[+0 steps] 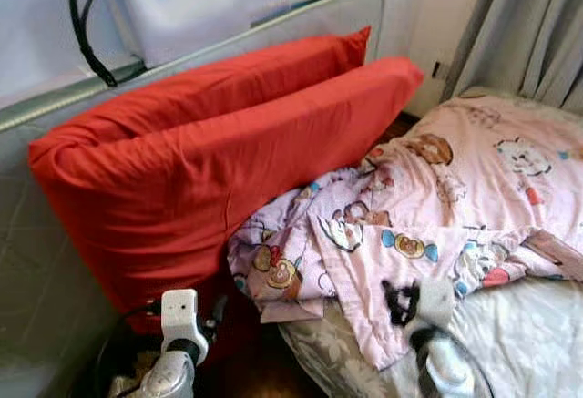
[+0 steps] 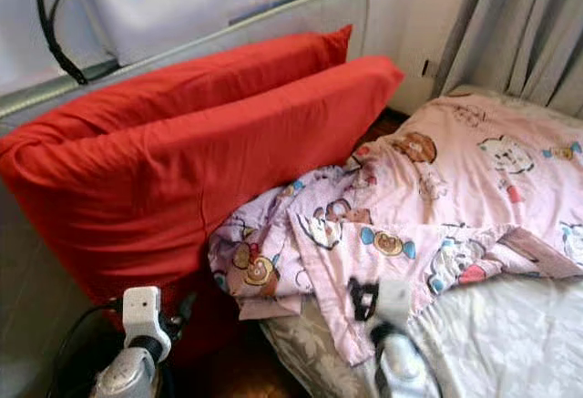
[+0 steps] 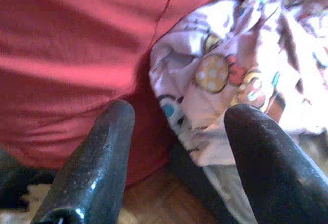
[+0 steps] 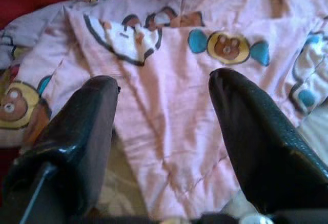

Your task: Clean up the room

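Bed [image 1: 537,343] with one pink cartoon blanket [image 1: 455,198], one folded red mattress [image 1: 209,152]. Left pincer [image 3: 177,131] wide, empty, near mattress; right pincer [image 4: 164,111] wide, empty, above blanket.

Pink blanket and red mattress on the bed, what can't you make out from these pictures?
- Pink blanket: its far side is cut off by the head views' right edge.
- Red mattress: lower end hidden behind the blanket and the left gripper.
- White bag: top cut off by the upper edge.
- Right gripper: open above the blanket; contact unclear.
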Motion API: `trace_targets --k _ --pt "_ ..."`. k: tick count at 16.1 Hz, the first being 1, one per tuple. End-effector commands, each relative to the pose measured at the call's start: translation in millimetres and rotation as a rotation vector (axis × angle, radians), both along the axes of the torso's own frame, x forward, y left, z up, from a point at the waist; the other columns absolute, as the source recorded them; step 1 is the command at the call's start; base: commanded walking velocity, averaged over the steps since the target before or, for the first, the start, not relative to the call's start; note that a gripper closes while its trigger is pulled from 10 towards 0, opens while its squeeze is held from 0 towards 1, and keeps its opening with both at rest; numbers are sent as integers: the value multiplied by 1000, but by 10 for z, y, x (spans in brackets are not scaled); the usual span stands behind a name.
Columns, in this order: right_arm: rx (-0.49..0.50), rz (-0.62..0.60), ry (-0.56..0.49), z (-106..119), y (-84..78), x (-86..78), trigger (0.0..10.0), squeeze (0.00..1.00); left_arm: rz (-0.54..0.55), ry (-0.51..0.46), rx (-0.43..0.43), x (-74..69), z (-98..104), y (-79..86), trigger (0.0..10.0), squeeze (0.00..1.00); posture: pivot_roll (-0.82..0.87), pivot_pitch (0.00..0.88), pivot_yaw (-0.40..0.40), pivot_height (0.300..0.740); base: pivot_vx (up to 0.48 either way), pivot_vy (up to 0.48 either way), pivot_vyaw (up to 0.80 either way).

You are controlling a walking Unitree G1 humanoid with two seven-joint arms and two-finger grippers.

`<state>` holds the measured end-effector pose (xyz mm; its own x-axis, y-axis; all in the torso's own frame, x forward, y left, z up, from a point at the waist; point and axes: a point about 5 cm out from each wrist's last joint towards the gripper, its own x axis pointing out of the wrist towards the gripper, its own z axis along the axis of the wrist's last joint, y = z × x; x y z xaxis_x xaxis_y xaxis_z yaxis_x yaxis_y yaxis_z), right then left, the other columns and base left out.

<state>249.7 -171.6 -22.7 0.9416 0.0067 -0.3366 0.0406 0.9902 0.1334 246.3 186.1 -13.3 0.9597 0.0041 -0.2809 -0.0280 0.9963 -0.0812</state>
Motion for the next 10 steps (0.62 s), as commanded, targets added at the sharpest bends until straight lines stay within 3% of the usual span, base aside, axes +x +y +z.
trace_targets --k 1,8,10 --pt "-1 -1 -59 93 9 75 10000 0 3 -38 -6 17 50 -3 10000 0 -23 0 11 740 0 0 0" --pt "11 -11 -98 157 32 107 10000 0 -14 -63 -4 112 147 -78 10000 0 -28 0 8 740 0 0 0" --pt "8 -18 -104 180 18 126 10000 0 -29 -65 7 139 169 -95 10000 0 -29 0 7 740 0 480 0"
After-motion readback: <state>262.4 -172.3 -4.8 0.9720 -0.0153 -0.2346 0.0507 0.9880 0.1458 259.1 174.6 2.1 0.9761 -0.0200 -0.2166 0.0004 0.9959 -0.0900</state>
